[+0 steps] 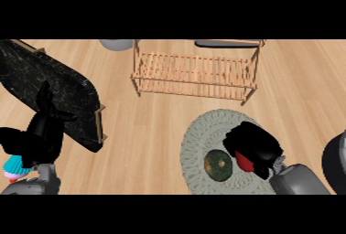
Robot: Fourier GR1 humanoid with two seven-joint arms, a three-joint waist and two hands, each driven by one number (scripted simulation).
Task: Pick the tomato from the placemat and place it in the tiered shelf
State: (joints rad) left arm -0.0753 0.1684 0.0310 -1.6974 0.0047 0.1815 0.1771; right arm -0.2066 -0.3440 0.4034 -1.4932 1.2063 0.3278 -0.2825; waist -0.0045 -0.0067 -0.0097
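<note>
Off to the left of the light wood counter (155, 132), a big black speckled slab (47, 87) with a thin wooden edge runs diagonally, and a little teal and pink cupcake (15, 167) sits in the lower left corner. Up top, a grey rounded thing (116, 44) and a dark flat one (226, 43) are cut off, can't tell what they are. There's also a dark green round thing (218, 165) lower middle, plus a dark curved object (336, 160) at the right edge.
</note>
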